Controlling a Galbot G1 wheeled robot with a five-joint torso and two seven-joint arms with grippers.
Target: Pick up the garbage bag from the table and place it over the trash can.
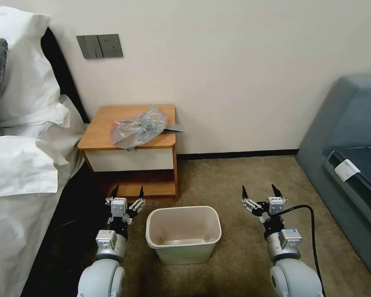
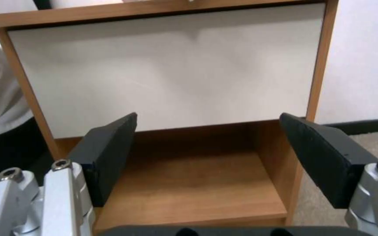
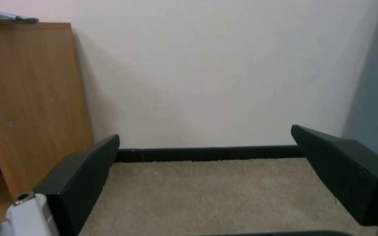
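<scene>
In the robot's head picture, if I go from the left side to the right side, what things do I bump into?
White bed → left gripper → trash can → right gripper → blue-grey sofa.

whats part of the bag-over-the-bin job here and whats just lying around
Job: bag, crumpled on the table; bin on the carpet in front of it; left gripper and right gripper, both open and low either side of the bin.

Just there: bed, wall sockets, sofa, flat dark thing under the bag's edge.
</scene>
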